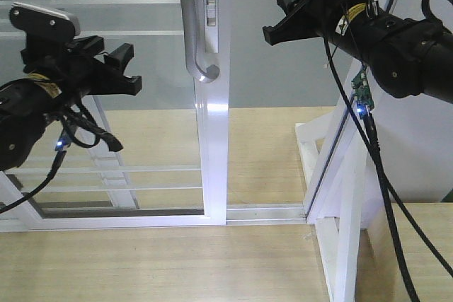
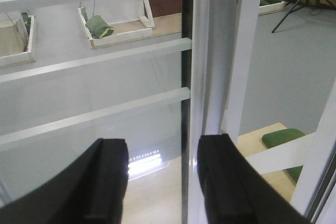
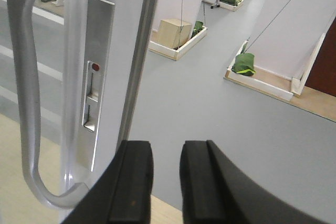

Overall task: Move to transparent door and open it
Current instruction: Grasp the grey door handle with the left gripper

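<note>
Door (image 1: pixel 212 139) straight ahead, grey handle (image 1: pixel 190 33) on its edge. Left gripper (image 2: pixel 163 177) spread wide, empty, facing the glass. Right gripper (image 3: pixel 167 177) narrowly parted, empty, just right of the handle, not touching.

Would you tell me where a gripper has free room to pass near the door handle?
Free: the opening between the edge of the transparent door and the slanted white post, by the right gripper. Tight: the narrow slot between the curved handle and its frame.

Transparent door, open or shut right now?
Partly open: the transparent door stands apart from the slanted post, with bare floor track between them.
</note>
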Controlling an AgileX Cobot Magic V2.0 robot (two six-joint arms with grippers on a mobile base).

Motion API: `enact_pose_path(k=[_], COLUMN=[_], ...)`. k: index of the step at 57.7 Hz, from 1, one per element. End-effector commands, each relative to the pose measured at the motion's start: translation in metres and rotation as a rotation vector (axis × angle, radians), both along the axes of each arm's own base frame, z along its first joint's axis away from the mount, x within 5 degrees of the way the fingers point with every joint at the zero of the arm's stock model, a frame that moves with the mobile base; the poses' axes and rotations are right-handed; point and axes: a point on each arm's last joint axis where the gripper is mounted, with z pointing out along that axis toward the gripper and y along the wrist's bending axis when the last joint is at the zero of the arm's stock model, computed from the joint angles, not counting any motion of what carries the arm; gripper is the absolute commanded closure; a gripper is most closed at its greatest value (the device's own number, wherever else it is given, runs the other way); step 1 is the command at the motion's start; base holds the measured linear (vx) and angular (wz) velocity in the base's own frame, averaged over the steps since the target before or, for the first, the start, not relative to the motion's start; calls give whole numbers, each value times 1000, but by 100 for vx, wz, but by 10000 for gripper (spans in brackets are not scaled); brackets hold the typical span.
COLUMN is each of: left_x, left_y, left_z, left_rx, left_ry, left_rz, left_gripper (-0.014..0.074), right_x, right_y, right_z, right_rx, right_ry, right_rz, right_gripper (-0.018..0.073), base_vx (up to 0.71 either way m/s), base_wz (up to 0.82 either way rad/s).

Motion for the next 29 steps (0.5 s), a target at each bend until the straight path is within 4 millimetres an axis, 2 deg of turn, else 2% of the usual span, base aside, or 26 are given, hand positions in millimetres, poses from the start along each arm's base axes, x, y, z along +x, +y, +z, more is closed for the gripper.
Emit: enact_pose_path(k=[1,15,29], left_x=[15,58,81], left_y=[-9,-26,-44], left_z=[28,32,33], left_rx=[-92,-157,-203], left_ry=[-138,-151,-162], left_rz=[-5,-3,-30], left_gripper=[153,153,153], right_x=[-7,-9,-9], right_y=[-4,-5,-5], right_z=[38,41,41], right_rx=[33,19,0], right_ry=[-150,-165,-179], right_rz=[7,9,13], right_gripper=[314,314,314], base_vx=[0,0,0], base_wz=[0,0,0])
